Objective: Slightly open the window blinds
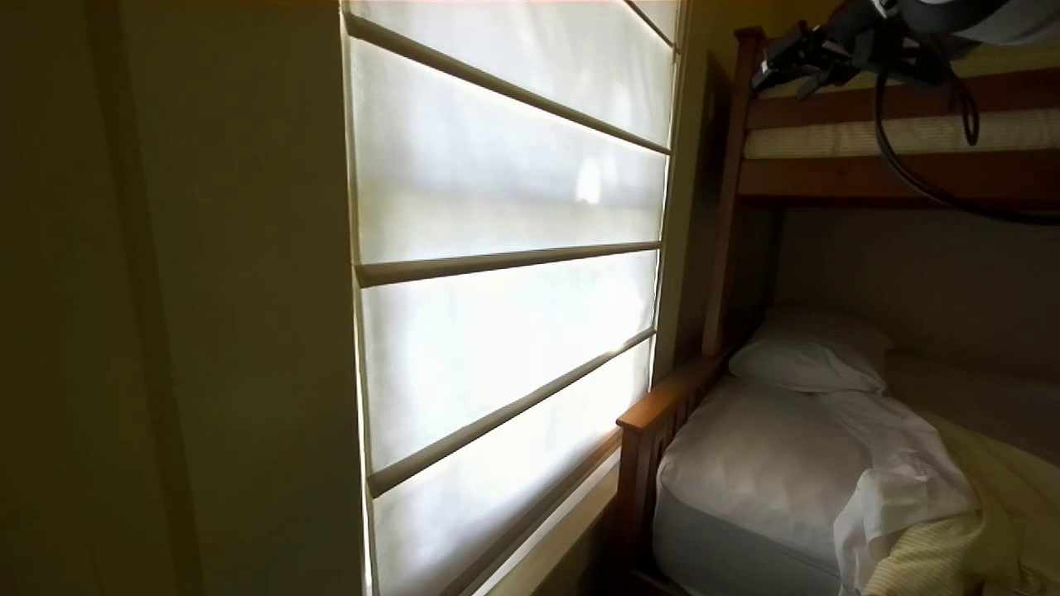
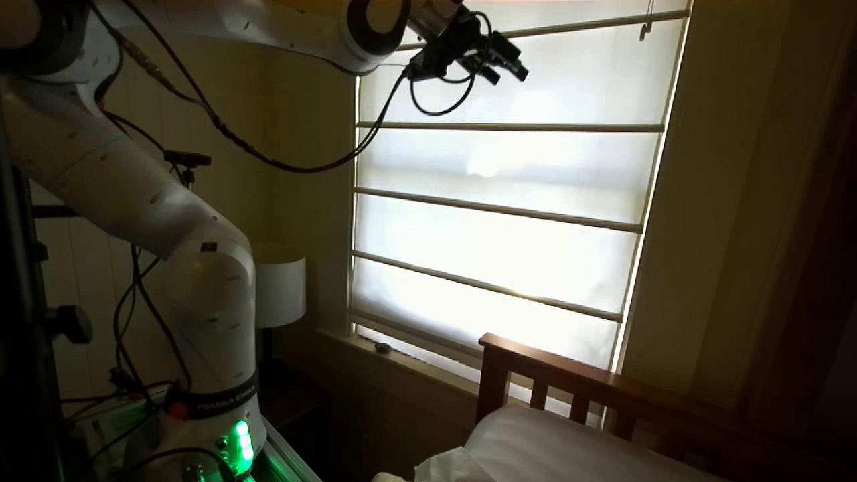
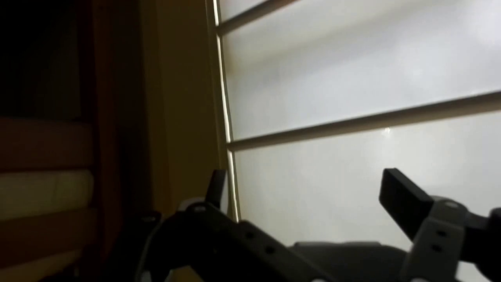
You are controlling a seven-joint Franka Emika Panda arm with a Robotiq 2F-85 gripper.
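The window blinds (image 2: 499, 234) hang as one tall, backlit, cream-white shade reaching almost to the sill (image 2: 428, 368), its wide panels divided by crosswise folds; the long axis looks to run up and down, though the top is cut off in both exterior views. They lie ahead of the end effector (image 3: 309, 192): in the wrist view the pale panels spread beyond the fingertips (image 3: 407, 199), and the bright side edge runs between these, just beside the one on that picture's left. In an exterior view the end effector (image 1: 779, 89) shows apart from the fabric, so the coming move probably turns on closing that gap towards the shade's face. A short cord (image 2: 646, 28) dangles in front of an upper panel, off to one side of the end effector; with the lower hem well beneath, I judge the cord the likelier target from this height. The end effector is released, its fingertips well spread and nothing visibly held. The arm (image 2: 201, 227), the only one here, stands tall, folds back, then carries its forearm high and nearly level, with the end effector tipped somewhat downward. Farther out, a bunk bed (image 1: 828, 178) stands beside the shade, and a lamp (image 2: 280, 288) sits partly hidden behind the arm.
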